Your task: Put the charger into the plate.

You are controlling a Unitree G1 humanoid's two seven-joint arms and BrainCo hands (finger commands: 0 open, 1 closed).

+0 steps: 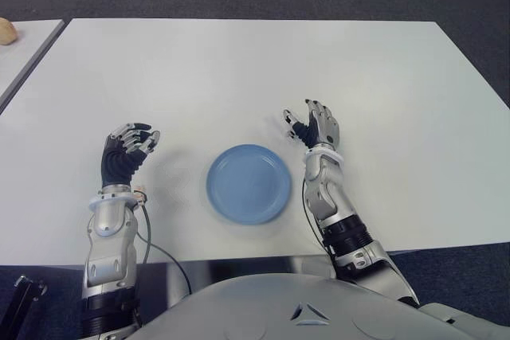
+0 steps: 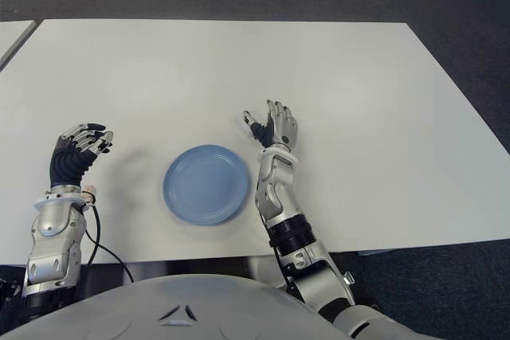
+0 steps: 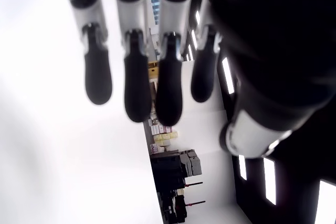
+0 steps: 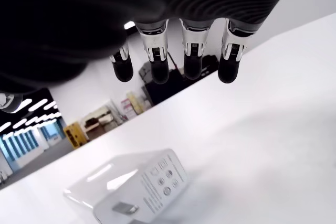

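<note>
Nothing in the blue plate (image 1: 249, 183) yet, bare near the table's (image 1: 239, 69) front edge between both hands. Left hand (image 1: 127, 151) idle left of the plate, fingers loosely curled, empty; right hand (image 1: 315, 127) just beyond the plate's right rim, fingers spread, empty. Farther out, white charger (image 4: 131, 187) flat on the table beneath those fingertips, seen only from the right wrist: grasp and transfer all left, by judgement.

white charger (image 4: 131, 190) flat on table; blue plate (image 1: 249, 183) empty.

The charger (image 4: 131, 187) bears small print and symbols, none legible.
</note>
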